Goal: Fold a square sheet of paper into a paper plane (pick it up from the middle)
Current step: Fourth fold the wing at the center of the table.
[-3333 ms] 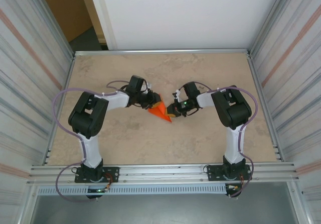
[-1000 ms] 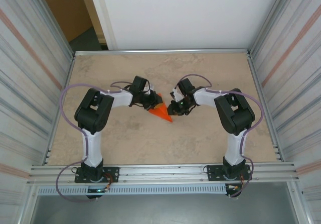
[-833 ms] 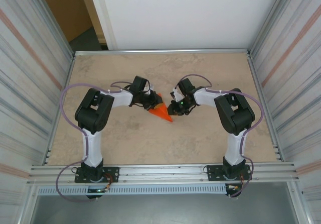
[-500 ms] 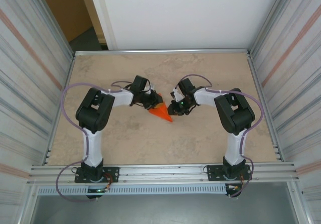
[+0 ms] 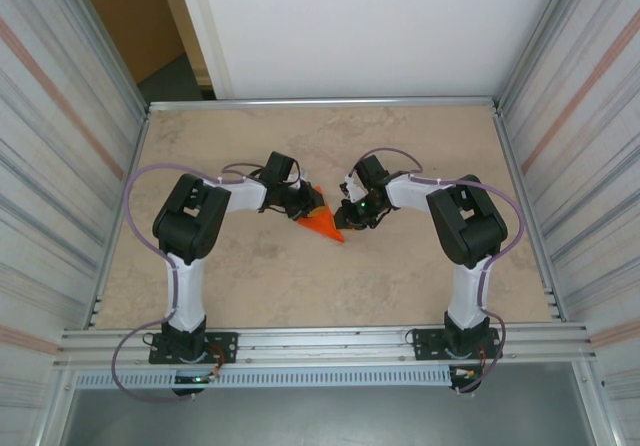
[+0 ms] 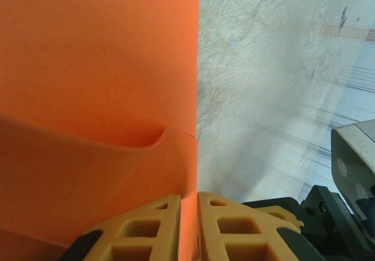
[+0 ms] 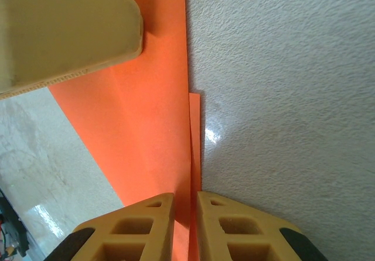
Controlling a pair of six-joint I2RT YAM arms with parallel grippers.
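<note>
1. The surface (image 5: 300, 286), a mottled beige slab, carries the orange paper (image 5: 322, 223), which lies flat near its middle. Ribbed metal walls stand well apart from the paper on both sides.
2. The left arm (image 5: 190, 221) reaches in from the paper's left and the right arm (image 5: 462, 221) from its right. Both elbows are well away from the paper, and both wrists bend down close to it.
3. From above, the orange paper is a folded wedge with its broad end at the far side and its point toward the near edge.
   - In the left wrist view (image 6: 99, 68) it shows a flat panel with a straight right edge, and a second layer curls up in front of that panel.
   - In the right wrist view (image 7: 146, 126) it is a long tapering strip, with a thin under-layer showing just beside its straight edge.
4. The left gripper (image 5: 307, 202) sits at the paper's broad far end. In its own wrist view (image 6: 188, 199) it is slightly open around the paper's edge, which passes between the two fingers.
5. The right gripper (image 5: 348, 217) is at the paper's right side, just beside the point. In its own wrist view (image 7: 185, 199) it is slightly open around the paper's straight edge in the same way.
6. The fingers (image 7: 234, 226) are yellow, with hollow lattice cells.
</note>
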